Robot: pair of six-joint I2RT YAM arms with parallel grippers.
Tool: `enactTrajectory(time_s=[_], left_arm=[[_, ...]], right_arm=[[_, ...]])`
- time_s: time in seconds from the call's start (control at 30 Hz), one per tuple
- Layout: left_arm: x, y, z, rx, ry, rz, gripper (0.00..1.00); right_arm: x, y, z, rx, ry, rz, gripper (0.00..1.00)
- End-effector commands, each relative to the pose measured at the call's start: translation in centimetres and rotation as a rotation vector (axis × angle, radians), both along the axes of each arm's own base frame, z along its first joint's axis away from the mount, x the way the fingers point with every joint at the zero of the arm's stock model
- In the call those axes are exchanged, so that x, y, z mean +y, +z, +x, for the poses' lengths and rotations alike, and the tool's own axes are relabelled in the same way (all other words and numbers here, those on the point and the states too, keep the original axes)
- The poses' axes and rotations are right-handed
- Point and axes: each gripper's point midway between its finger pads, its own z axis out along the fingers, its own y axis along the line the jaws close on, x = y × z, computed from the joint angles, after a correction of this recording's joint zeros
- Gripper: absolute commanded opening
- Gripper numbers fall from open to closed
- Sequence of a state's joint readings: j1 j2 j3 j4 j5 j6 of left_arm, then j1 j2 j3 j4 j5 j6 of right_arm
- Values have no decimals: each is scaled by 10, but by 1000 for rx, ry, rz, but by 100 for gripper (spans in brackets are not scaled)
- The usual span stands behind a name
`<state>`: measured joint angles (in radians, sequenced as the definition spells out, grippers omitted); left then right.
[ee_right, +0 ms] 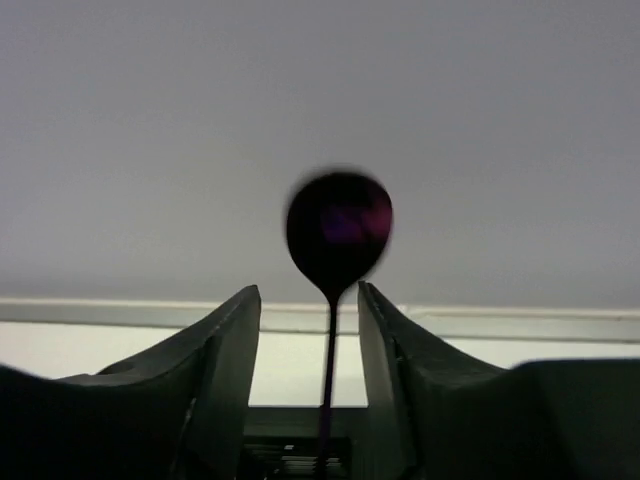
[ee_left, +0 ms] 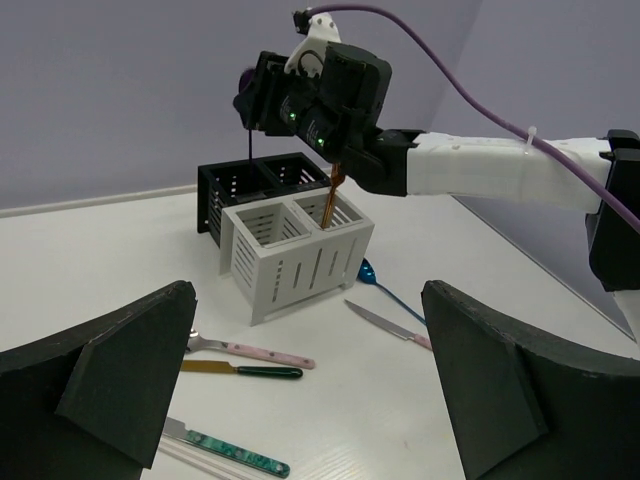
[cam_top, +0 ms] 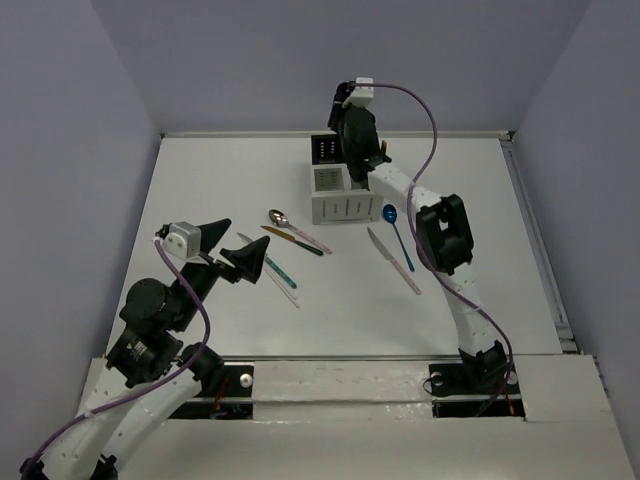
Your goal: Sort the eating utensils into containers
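Observation:
The caddy (cam_top: 340, 196) stands at the table's far middle, white slotted compartments in front and black ones (ee_left: 240, 185) behind. My right gripper (cam_top: 348, 150) hovers over it with the jaws apart. A dark spoon (ee_right: 338, 230) stands upright between them, its thin stem touching neither finger (ee_right: 225, 360); in the left wrist view the stem (ee_left: 248, 140) drops into a black compartment. An orange handle (ee_left: 332, 200) sticks out of a white compartment. My left gripper (cam_top: 232, 248) is wide open and empty, low over the loose utensils.
On the table lie a pink-handled spoon (ee_left: 255, 351), a gold-bladed dark-handled knife (ee_left: 245, 369), a teal-handled knife (ee_left: 225, 450), a blue spoon (cam_top: 397, 232) and a pink-handled knife (cam_top: 393, 260). Walls close in the left, right and back edges.

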<state>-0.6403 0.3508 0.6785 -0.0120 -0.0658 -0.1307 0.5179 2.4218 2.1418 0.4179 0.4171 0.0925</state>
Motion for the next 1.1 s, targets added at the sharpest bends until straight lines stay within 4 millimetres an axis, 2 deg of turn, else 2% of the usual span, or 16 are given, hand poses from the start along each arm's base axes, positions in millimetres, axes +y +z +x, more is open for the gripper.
enactTrajectory(time_s=[0.0,0.07,0.2,0.33,0.37,0.4,0.43,0.47,0.5,0.53,0.57,0.6,0.63,0.83,0.9,1.07], left_arm=[[0,7,-1,-36,-2,-14,99],[0,7,-1,-36,-3,-14,99],[-1,7,-1,-36,-5,-15,99],[-1,7,-1,-36,-7,-17,99],[-1,7,-2,-37,-10,-16,99],[-2,7,-2,-37,-13,-17,99],[-2,8,-2,-38,-14,-18,99],[-2,8,-2,-38,-15,-18,99],[-2,8,-3,-40,-17,-18,99],[-2,8,-3,-40,-18,-20,99],[-2,8,-3,-40,-16,-21,99],[-2,8,-4,-41,-19,-21,99],[-1,10,-4,-43,-17,-25,99],[0,10,-5,-46,-14,-28,99],[0,10,-5,-44,-15,-28,99],[-2,9,-5,-41,-21,-24,99]], right_arm=[[14,29,-15,-28,98,13,62],[19,47,-20,-29,140,1,77],[21,80,-42,-15,211,-15,84],[8,108,-76,23,243,-11,78],[-4,138,-96,-4,243,12,77],[-9,106,-106,69,244,-9,72],[-26,132,-131,45,227,17,62],[-35,128,-142,61,212,22,62],[-50,115,-153,112,187,11,50],[-60,73,-165,209,163,-8,42],[-79,70,-188,260,127,-12,27],[-93,52,-197,316,103,-16,25],[-108,14,-207,413,80,-15,25],[-174,-82,-261,734,-24,-32,25],[-188,-116,-270,847,-22,-18,32],[-181,-161,-274,992,56,-59,50]])
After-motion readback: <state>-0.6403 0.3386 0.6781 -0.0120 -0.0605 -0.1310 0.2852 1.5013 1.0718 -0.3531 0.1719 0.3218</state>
